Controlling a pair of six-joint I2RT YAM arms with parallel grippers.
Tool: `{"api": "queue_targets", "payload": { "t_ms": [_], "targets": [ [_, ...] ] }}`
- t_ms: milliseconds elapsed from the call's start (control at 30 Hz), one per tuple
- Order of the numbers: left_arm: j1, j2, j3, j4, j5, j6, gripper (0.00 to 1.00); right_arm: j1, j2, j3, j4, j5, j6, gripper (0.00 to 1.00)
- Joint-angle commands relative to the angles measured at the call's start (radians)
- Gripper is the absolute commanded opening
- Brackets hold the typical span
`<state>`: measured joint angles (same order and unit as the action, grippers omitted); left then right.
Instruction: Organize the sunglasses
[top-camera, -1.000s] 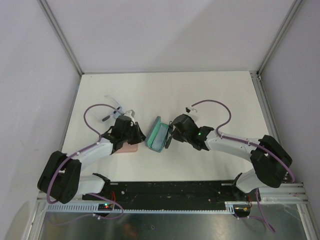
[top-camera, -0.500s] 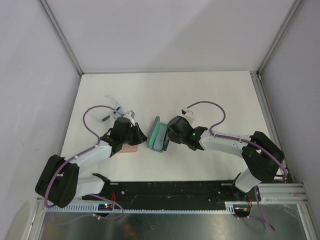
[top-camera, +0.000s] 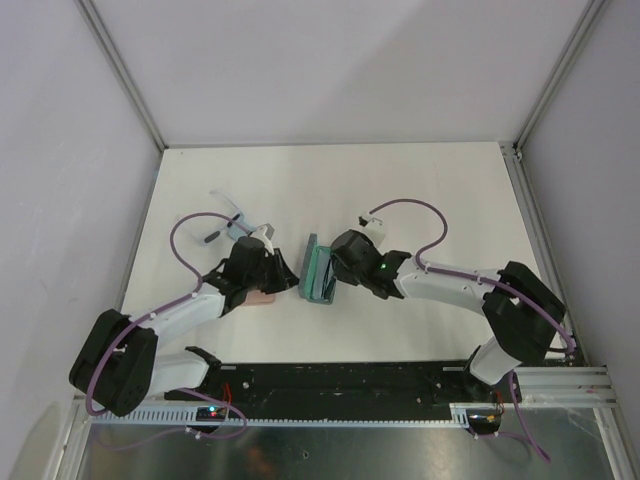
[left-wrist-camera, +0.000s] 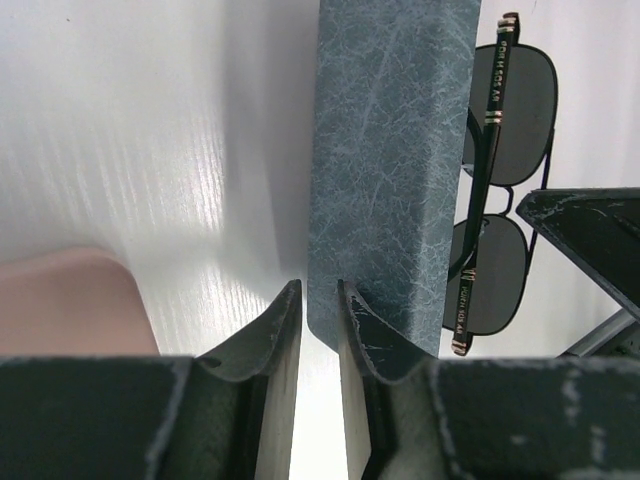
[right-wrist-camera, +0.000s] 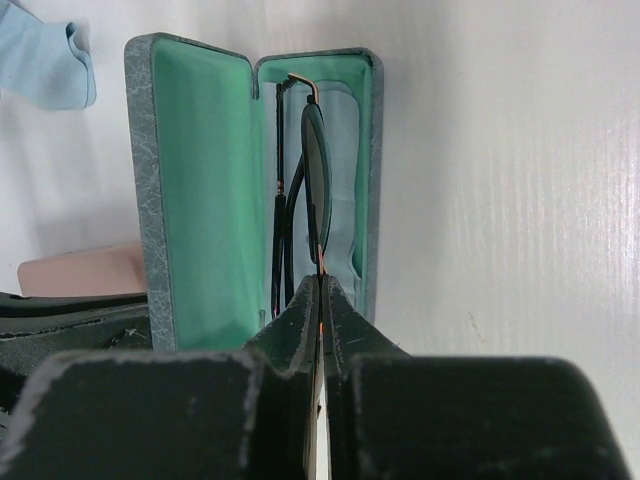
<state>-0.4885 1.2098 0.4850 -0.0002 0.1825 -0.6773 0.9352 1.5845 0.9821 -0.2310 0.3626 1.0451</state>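
Green-lined case (right-wrist-camera: 205, 180) stands open; right end effector (right-wrist-camera: 319, 285), clamped on the dark sunglasses (right-wrist-camera: 316, 170) held edgewise inside it, should lay them flat before releasing; left end effector (left-wrist-camera: 320, 300), narrowly parted at the lid, grip unclear, should steady it.

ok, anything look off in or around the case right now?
Yes: the dark sunglasses stand on edge in the open case, pinched by the right gripper, not lying flat. It probably could not close over them like that. The left gripper rests against the outside of its lid.
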Motion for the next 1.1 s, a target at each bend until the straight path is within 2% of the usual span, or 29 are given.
{"api": "queue_targets", "payload": {
  "t_ms": [0,533,767,1067],
  "targets": [
    [-0.015,-0.027,-0.008,0.039,0.016,-0.017,0.25,0.011,0.027,0.056,-0.006,0.044,-0.006,0.0],
    [-0.017,-0.023,0.0,0.04,0.012,-0.006,0.24,0.01,0.081,0.139,-0.104,0.064,-0.116,0.0],
    [-0.016,-0.018,0.007,0.04,0.014,-0.001,0.24,0.011,0.148,0.196,-0.168,0.068,-0.134,0.0],
    [-0.016,-0.019,0.006,0.04,0.014,0.001,0.24,0.012,0.158,0.223,-0.221,0.102,-0.148,0.0]
  ]
}}
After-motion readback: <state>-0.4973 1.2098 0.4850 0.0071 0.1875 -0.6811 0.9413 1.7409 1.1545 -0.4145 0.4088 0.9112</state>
